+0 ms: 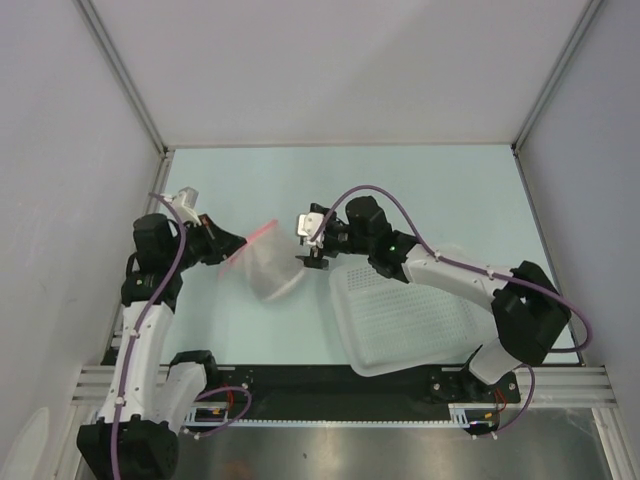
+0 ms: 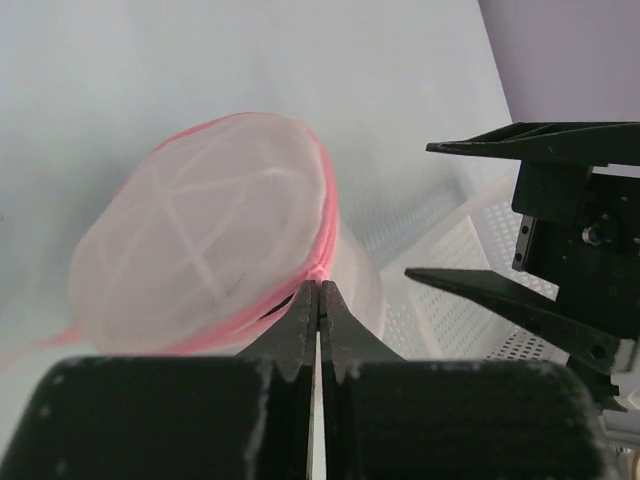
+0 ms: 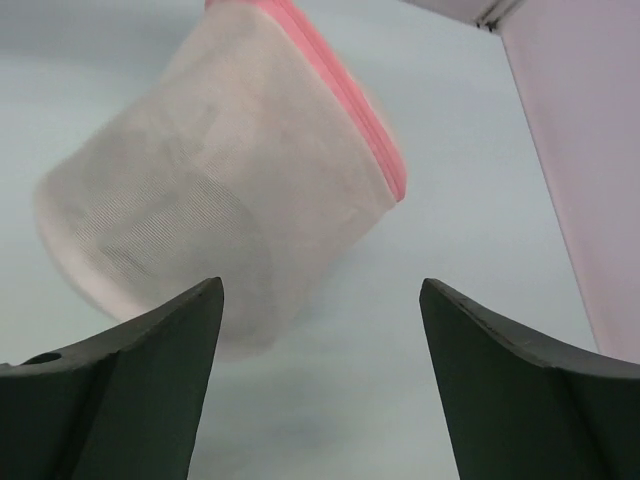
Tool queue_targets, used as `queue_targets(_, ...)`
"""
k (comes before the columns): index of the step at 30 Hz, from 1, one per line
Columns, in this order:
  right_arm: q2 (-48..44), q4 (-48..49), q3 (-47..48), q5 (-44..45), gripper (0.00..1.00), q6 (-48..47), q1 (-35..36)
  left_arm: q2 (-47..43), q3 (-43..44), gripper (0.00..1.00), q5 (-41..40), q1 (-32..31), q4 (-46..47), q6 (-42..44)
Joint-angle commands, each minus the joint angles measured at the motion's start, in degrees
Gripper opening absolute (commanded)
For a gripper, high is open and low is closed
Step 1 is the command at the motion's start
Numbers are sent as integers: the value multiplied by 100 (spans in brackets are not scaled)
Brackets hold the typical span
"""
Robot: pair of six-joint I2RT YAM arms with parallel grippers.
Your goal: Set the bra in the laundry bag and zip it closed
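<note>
The laundry bag (image 1: 265, 265) hangs left of the middle of the tabletop (image 1: 400, 190), about halfway between the near and far edges. It is a rounded white mesh pouch with a pink rim turned up and to the left. It looks raised off the surface, with a soft shadow beneath. The mesh is too cloudy to tell what is inside.

The left fingers (image 2: 318, 290) are clenched tight on the pink rim at the bag's left side. The right fingers (image 3: 320, 287) stand spread wide and grasp nothing. They sit just beside the bag's right flank with a gap between.

A white perforated basket (image 1: 410, 320) lies toward the near right corner, its left rim near the bag. From the bag to the far edge lies open tabletop.
</note>
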Motion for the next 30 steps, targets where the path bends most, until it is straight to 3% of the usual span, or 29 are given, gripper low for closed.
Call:
queue_targets(1, -380, -128, 527, -96, 86, -28, 422, -44, 323, 0, 87, -386, 402, 28)
queue_targets(6, 199, -427, 1370, 27, 87, -378, 678, -150, 340, 0, -106, -729, 393, 54)
queue_targets(9, 454, -594, 1687, -183, 80, -572, 705, -202, 384, 0, -124, -800, 331, 90)
queue_targets(13, 692, -858, 1890, -500, 61, -906, 705, -238, 393, 0, -97, -835, 252, 151)
queue_targets(18, 816, -946, 1837, -834, 54, -1214, 661, -316, 393, 0, -54, -844, 208, 204)
queue_targets(21, 939, -990, 1907, -834, 41, -1188, 644, -352, 376, 0, -19, -844, 191, 204)
queue_targets(23, 1009, -990, 1951, -843, 27, -1135, 644, -369, 367, 0, 43, -844, 199, 178)
queue_targets(24, 1035, -929, 1952, -756, 14, -1092, 644, -378, 349, 0, 43, -853, 199, 186)
queue_targets(26, 1053, -902, 1934, -668, 2, -1056, 652, -404, 341, 0, -122, -853, 165, 204)
queue_targets(30, 913, -622, 1548, -290, 0, -1170, 582, -343, 393, 0, -946, -844, -292, 292)
